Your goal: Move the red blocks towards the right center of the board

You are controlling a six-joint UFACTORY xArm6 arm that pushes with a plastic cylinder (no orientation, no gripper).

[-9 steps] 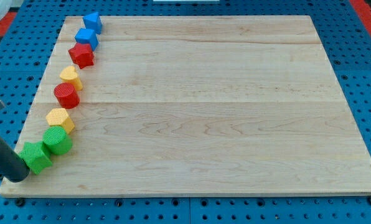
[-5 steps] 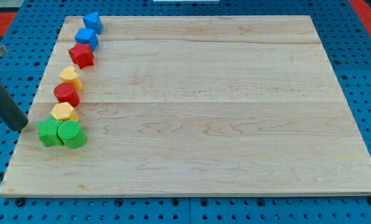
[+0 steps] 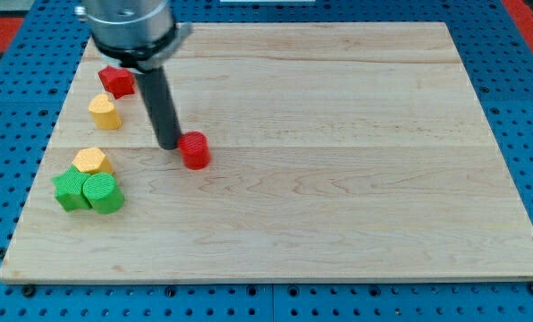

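Against the red cylinder's [image 3: 195, 150] left, my tip [image 3: 169, 143] touches it; rightward board [image 3: 356, 179] lies bare; no fingers.

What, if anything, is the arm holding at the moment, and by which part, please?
Nothing is held; there is no gripper. My tip sits against the red cylinder's side toward the view's left, in a pushing position.

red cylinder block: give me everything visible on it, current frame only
The red cylinder is a small, matte, plastic-looking block with faint ridges, standing upright on its flat end on the wooden board, left of the board's centre. My tip sits right at its left side, apparently touching it. No other block touches it; the red star lies apart, toward the view's top left.
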